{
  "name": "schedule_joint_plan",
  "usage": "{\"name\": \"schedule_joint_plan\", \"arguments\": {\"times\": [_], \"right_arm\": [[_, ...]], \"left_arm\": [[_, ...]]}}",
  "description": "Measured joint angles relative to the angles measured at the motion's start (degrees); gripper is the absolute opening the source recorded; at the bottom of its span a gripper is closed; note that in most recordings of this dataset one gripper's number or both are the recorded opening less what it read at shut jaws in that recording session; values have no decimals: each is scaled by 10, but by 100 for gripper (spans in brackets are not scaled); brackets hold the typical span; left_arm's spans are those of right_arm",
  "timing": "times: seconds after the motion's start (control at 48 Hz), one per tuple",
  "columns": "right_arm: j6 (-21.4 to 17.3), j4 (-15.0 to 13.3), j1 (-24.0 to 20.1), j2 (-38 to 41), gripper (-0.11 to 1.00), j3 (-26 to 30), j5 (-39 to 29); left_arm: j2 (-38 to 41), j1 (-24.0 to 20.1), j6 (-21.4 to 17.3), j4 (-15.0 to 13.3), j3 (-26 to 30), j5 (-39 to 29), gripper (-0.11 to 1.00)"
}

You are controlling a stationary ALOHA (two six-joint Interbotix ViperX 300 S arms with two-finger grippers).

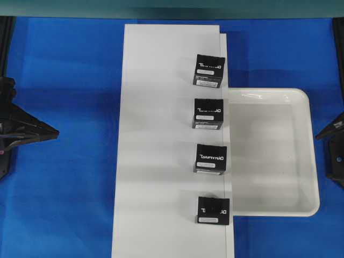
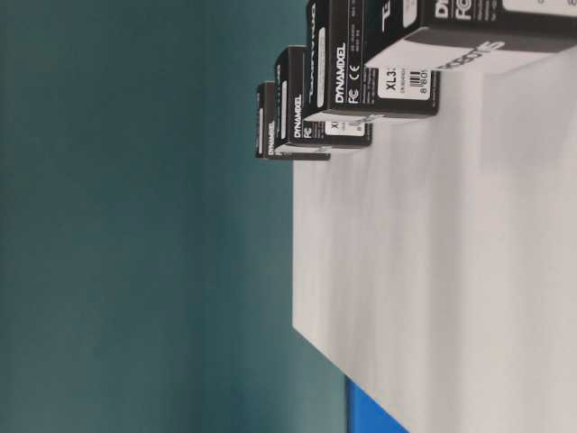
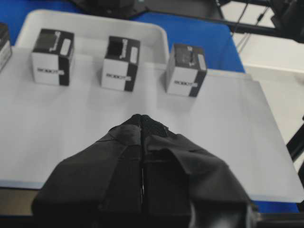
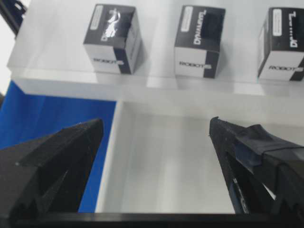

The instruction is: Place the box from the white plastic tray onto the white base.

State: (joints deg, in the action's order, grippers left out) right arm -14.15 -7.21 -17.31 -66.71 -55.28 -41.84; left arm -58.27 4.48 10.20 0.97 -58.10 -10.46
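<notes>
Your small black cube-shaped carton with the white label strip (image 1: 213, 210) stands on the long flat matte white rectangular board (image 1: 156, 150), at that board's near end in the overhead view, close against the edge that faces the right end effector (image 1: 334, 141). It is the last of a row of four: the three like black cartons with bold white lettering (image 1: 208, 113) line up beyond it along the same edge, each apart from the next.

From your right end effector (image 4: 156, 142), the shallow glossy white rounded-corner plastic tray (image 1: 306, 156) lies directly below and ahead, and the row of cartons sits just past the tray's far rim, up on the board. Its two black fingers (image 4: 71, 152) are spread wide with nothing between them.

Your left end effector (image 3: 142, 124) hangs over the blue desk, well outside the opposite long side of the board, well apart from the cartons, which stand across the board from it. Its fingers are pressed together, tip to tip, holding nothing.

Blue desk (image 1: 64, 80) shows on both sides.
</notes>
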Motion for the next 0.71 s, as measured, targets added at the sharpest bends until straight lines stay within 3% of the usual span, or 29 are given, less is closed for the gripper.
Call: {"name": "schedule_joint_plan", "arguments": {"times": [0.708], "right_arm": [[4, 0, 10, -43, 99, -23, 0]], "left_arm": [[-2, 0, 6, -1, -1, 6, -7]]}}
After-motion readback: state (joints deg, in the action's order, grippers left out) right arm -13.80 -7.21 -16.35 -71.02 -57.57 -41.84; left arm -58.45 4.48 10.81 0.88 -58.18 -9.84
